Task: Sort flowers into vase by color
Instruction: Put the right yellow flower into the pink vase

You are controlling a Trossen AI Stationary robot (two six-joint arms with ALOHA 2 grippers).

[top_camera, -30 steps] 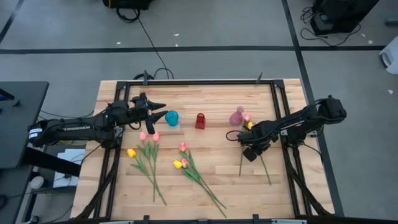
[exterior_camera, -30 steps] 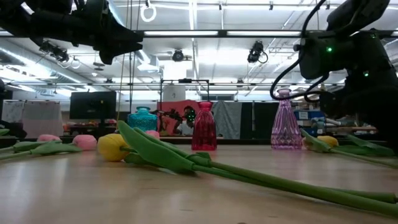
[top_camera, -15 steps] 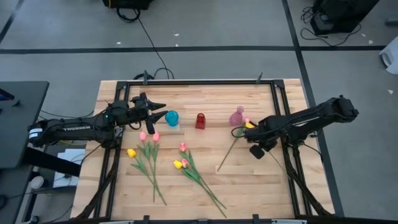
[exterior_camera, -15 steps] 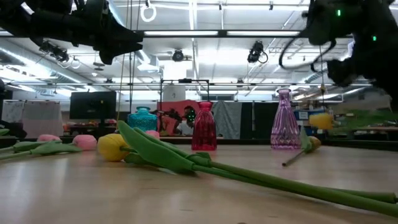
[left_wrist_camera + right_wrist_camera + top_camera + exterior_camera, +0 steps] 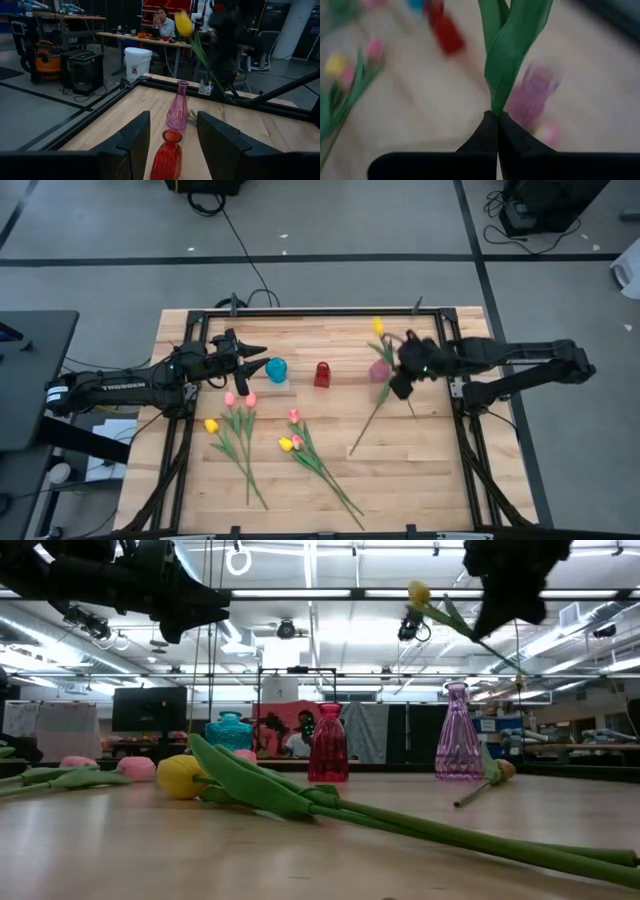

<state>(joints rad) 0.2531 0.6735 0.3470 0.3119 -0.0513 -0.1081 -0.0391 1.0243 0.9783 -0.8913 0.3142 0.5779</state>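
from above, the right end effector point(image 5: 403, 370) sits clamped on the green stem of a yellow-headed artificial tulip point(image 5: 378, 327), held over the far right part of the pale wooden worktop point(image 5: 330, 410), just beside the pink glass vase point(image 5: 379, 369). a small red glass vase point(image 5: 322, 374) and a teal glass vase point(image 5: 276, 369) stand in a row with it toward the left edge. the left end effector point(image 5: 252, 359) hovers by the teal vase, its fingers spread apart and holding nothing. a loose tulip point(image 5: 368, 420) lies slanting near the pink vase; pink and yellow tulips point(image 5: 240, 435) lie scattered toward the near left.

at table height, the yellow tulip hangs high above the pink vase point(image 5: 458, 745), its head point(image 5: 418, 592) tilted.

from the left wrist, the two dark fingers point(image 5: 128, 145) stand wide, with the red vase point(image 5: 166, 161) between them.

from the right wrist, the fingers point(image 5: 492, 132) meet tight on the tulip's green leaves point(image 5: 512, 42).
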